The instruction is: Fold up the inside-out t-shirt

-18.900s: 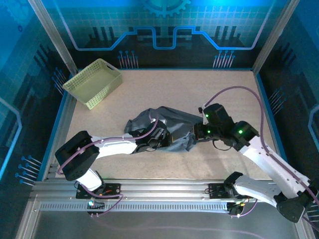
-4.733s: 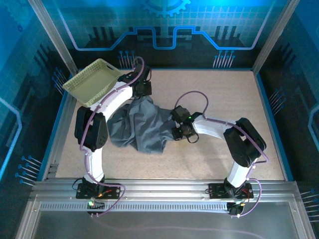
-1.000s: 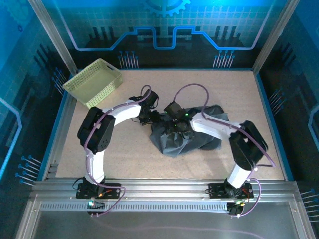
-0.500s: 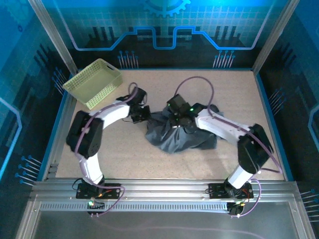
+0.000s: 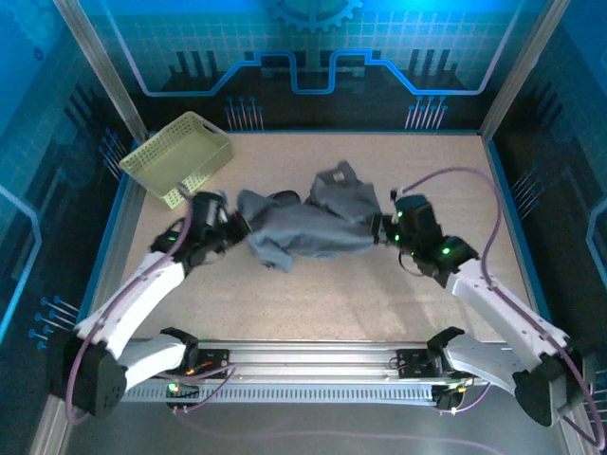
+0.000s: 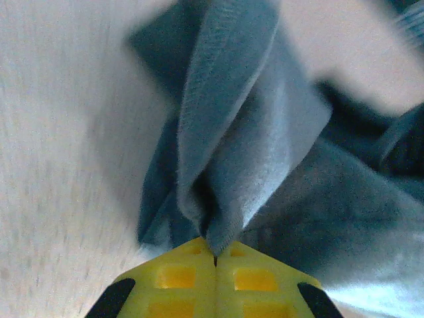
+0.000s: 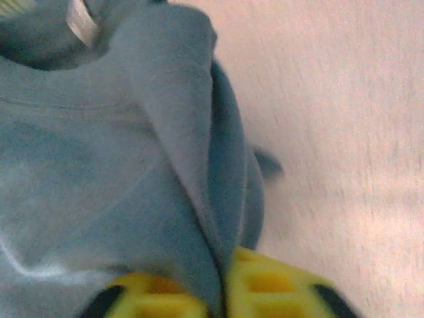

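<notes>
The inside-out t-shirt (image 5: pixel 303 232) stretches bunched across mid-frame between the left gripper (image 5: pixel 233 227) and right gripper (image 5: pixel 379 227), each pinched tight on a fabric fold. Flattening it probably needs an even outward pull, low over the table (image 5: pixel 332 308).

A pale yellow-green lattice basket (image 5: pixel 177 155) sits at the table's (image 5: pixel 379 303) far-left corner.

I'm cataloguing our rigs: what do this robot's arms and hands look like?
The left arm and right arm are white links with black joints, thin purple cables looping along them; green lights glow on the right one. The left hand and right hand have yellow fingers with square recesses.
</notes>
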Tool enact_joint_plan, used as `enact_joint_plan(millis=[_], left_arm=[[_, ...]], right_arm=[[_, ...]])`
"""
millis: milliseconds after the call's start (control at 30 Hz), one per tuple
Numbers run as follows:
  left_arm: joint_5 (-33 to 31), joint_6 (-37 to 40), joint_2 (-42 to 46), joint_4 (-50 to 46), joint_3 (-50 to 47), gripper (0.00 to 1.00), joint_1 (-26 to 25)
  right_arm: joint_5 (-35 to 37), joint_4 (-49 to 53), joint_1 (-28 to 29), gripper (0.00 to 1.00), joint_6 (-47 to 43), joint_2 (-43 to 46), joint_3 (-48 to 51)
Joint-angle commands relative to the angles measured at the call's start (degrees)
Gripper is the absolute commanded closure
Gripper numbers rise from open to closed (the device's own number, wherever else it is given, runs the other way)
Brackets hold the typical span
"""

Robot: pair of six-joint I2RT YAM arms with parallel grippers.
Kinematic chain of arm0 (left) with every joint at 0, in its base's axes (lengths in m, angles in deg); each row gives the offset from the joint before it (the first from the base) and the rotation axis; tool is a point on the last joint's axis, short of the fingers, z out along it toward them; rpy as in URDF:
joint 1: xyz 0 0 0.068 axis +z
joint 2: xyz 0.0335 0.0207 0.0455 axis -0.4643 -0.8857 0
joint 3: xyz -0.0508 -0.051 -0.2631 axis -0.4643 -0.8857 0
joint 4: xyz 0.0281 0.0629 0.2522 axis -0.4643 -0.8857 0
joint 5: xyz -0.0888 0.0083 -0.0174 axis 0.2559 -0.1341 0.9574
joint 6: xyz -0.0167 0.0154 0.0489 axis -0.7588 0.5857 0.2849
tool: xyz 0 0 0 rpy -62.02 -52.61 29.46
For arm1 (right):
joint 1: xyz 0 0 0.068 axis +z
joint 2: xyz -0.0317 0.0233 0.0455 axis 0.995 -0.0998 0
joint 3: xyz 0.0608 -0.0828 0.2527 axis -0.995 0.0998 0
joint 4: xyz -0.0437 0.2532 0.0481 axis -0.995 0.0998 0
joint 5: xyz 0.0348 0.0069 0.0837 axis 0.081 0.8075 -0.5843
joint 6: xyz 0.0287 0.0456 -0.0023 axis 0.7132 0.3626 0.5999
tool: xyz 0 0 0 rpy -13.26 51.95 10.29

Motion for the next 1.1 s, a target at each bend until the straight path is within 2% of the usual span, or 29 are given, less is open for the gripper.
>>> enact_joint_plan(millis=[0,100,267,333,433,600,700,767,833,933,1000,1067], left_arm=[[2.93,-4.12,-4.75,-0.85,-3.32,1.0,-7.14],[1.01,-4.94,-8.58,-2.31,-2.69,1.0,-11.28],[-4.04,-4.85,-5.65,-4.16,-4.13,1.0,-11.88],[-5.97,-4.65,-4.49,-5.54,-4.15,1.0,-11.81],[-7.17,-4.89,-3.15,-5.45,-5.15,1.0,-11.78],[-9.02,-5.62,-1.63,-6.31,-5.86,1.0,-11.72],[-10.72,-5.84,-0.34,-7.43,-6.33,1.0,-11.7],[-12.34,-6.08,0.82,-8.83,-6.65,1.0,-11.47],[-14.23,-6.49,2.74,-10.58,-7.19,1.0,-10.58],[-15.52,-6.76,6.33,-12.76,-8.88,1.0,-7.02],[-15.78,-6.4,8.62,-14.1,-9.95,1.0,-4.2],[-15.68,-5.45,10.02,-15.17,-10.46,1.0,-1.28]], right_arm=[[-1.79,2.64,-0.57,0.62,7.68,-3.06,8.14],[0.51,5.69,-0.52,0.46,7.84,-4.84,7.71],[5.46,8.83,2.95,0.34,-1.32,-3.55,-1.12],[4.51,8.11,4.74,0.28,-5.08,-5.76,-4.31],[2.41,6.19,6.58,0.27,-7.45,-13.65,-8.16],[3.12,1.68,9.69,0.28,-8.06,-26.55,-13.86],[6.87,2.12,9.61,0.33,-7.14,-33.18,-17.39],[12.28,6.33,8.43,0.39,-6.57,-37.48,-20.71],[13.35,8.93,4.57,0.56,-7.28,-40.31,-22.63],[10.59,8.0,-0.95,0.87,-7.47,-38.01,-20.66],[9.2,7.55,-3.37,0.93,-7.05,-33.81,-18.68],[8.0,7.49,-5.04,0.94,-6.32,-29.04,-16.69]])
